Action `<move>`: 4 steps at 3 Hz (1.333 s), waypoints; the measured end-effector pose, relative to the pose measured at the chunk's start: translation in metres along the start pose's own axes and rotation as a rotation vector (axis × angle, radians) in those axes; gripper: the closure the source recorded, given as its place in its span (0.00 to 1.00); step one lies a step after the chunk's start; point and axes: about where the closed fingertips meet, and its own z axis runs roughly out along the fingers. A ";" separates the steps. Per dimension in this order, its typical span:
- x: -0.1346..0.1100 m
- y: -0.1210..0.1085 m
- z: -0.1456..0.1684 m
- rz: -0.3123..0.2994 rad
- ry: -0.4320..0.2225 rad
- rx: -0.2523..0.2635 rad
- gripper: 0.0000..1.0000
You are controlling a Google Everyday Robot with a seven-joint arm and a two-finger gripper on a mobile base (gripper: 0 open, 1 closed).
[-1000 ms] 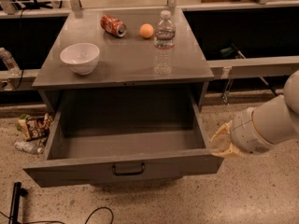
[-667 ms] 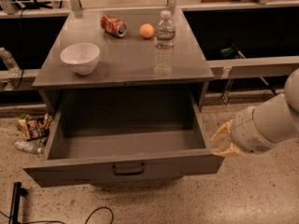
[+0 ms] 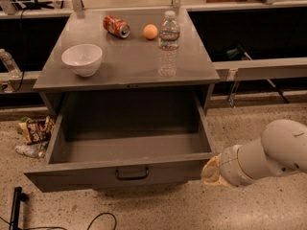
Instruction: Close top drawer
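So the claw (image 3: 213,172) has dropped lower and slid a bit toward the top drawer (image 3: 72,175) since the last look. It now sits right at the right end of the drawer's front panel, about level with it. I honestly can't tell if the claw is open or closed, and it's too close to call whether it touches the panel. The pale arm (image 3: 271,156) comes in from the right of the drawer.

The drawer hasn't budged. It's still pulled way out from under the bench (image 3: 129,73), with the dark handle (image 3: 131,173) at the centre of its front.

Above the drawer, on the bench top: a white bowl (image 3: 82,59) over its left side, a water bottle (image 3: 169,42) upright over its right side, and a red can (image 3: 116,26) lying down with an orange (image 3: 150,31) further back. A snack bag (image 3: 34,129) lies on the floor just left of the drawer.
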 end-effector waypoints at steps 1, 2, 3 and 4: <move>0.008 -0.004 0.032 -0.060 0.000 0.042 1.00; 0.010 -0.018 0.051 -0.078 0.019 0.137 1.00; 0.012 -0.047 0.062 -0.105 0.036 0.232 1.00; 0.016 -0.077 0.073 -0.131 0.046 0.292 1.00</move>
